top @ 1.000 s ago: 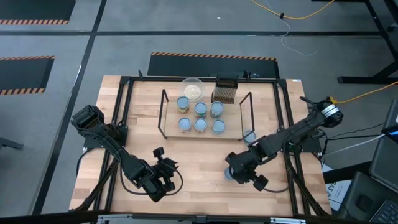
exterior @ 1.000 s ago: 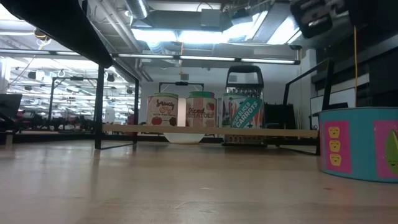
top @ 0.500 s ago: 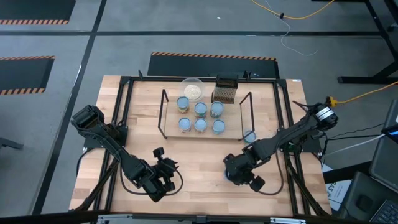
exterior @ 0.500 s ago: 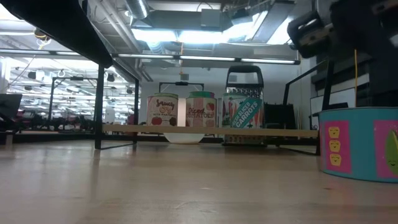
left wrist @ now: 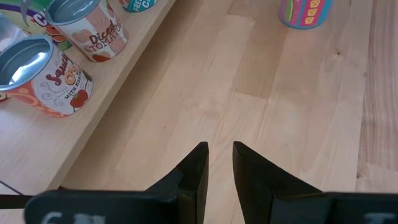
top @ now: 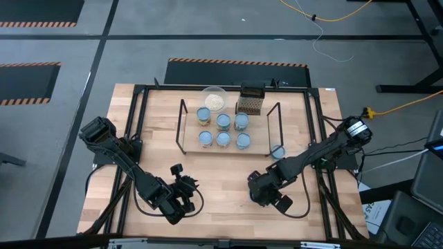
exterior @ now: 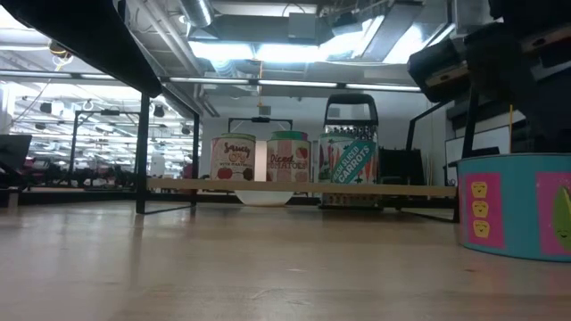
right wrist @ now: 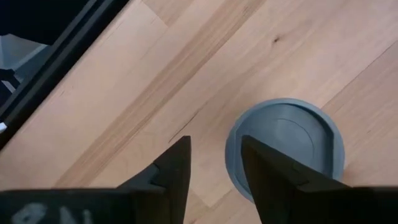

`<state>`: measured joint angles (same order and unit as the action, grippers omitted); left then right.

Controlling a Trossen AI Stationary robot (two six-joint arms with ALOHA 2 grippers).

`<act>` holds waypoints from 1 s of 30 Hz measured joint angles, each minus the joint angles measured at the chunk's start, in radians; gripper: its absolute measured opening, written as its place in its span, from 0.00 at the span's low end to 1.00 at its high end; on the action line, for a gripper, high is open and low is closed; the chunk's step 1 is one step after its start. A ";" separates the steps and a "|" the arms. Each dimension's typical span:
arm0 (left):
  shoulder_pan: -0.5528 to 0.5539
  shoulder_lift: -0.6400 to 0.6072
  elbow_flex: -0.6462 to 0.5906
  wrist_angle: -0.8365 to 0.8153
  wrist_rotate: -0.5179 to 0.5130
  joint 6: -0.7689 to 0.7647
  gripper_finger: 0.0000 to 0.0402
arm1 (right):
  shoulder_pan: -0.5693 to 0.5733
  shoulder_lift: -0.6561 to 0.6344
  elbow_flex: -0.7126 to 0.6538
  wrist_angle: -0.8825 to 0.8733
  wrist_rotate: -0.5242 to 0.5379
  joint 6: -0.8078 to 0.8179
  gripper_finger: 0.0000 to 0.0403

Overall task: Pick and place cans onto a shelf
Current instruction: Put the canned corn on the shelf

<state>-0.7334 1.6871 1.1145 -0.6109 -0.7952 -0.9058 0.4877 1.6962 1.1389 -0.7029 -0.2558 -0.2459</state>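
Note:
Six cans stand upright on the light-wood shelf, which has black wire frames at its ends; three of them show in the low view. One can stands on the table just right of the shelf. Another can stands near the front; in the high view my right gripper hides it. My right gripper hovers over that can's edge, open by a narrow gap. In the low view it is clear above the can. My left gripper waits front left, open by a narrow gap and empty.
A clear bowl with whitish contents and a dark mesh box stand behind the shelf. A black frame runs round the table. Bare wood lies between the shelf and the table's near edge.
My right gripper has gone down, coming over the front can, which it now hides in the high view. The can has stayed where it was.

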 joint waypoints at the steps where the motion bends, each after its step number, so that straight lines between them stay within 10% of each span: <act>1: 0.000 0.000 0.000 0.000 0.000 0.000 0.17 | 0.000 0.000 0.000 0.000 0.000 -0.001 0.36; 30: 0.000 0.000 0.000 0.000 0.000 0.000 0.17 | -0.013 0.032 -0.001 -0.032 0.037 -0.052 0.31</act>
<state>-0.7334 1.6875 1.1145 -0.6109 -0.7952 -0.9058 0.4751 1.7279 1.1378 -0.7345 -0.2188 -0.2977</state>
